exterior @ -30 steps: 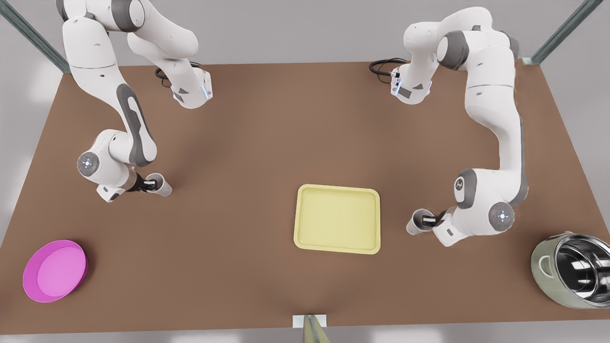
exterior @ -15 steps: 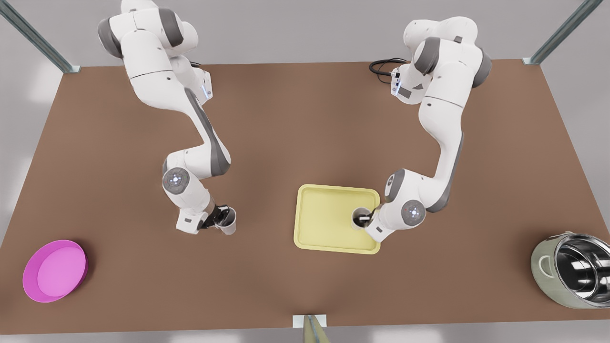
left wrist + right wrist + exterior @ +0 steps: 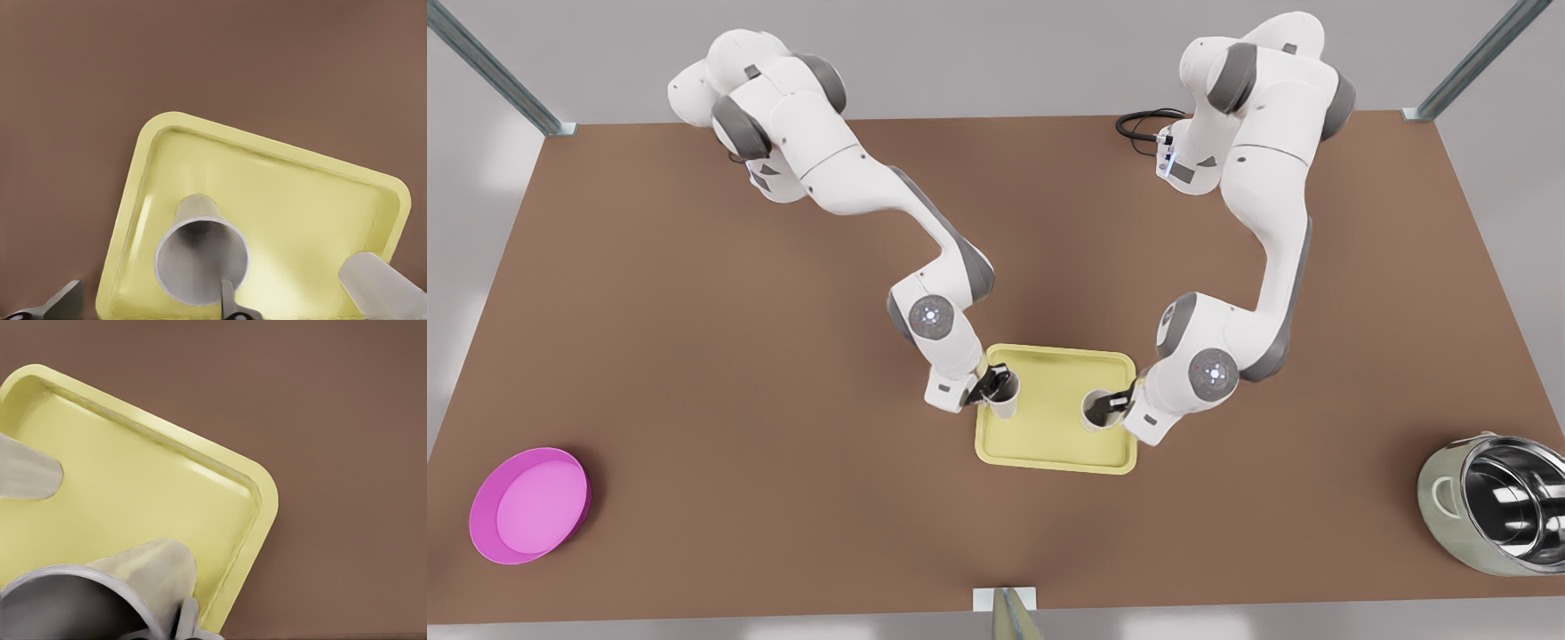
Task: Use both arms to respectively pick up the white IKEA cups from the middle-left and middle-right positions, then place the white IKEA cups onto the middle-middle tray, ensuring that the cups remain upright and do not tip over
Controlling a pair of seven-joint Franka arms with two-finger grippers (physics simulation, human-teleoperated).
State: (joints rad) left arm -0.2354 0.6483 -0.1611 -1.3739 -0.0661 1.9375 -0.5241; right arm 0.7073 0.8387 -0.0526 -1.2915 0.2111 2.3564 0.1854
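The pale yellow tray lies mid-table. One white cup stands upright at the tray's edge on the front view's left. My left gripper is open over it, one finger inside the mouth of the cup and the other finger well outside. The second white cup is upright on the tray's other side, with my right gripper shut on its rim. The right wrist view shows that cup close up, a finger against its wall.
A magenta bowl sits at the near corner on the front view's left. A steel-lined pot stands upright at the near corner on the right. A black cable loops at the far edge. Brown table surrounds the tray.
The left arm swung across the table toward the front view's right, bringing its cup onto the tray. The right arm brought its cup onto the tray half a second ago and has barely shifted since.
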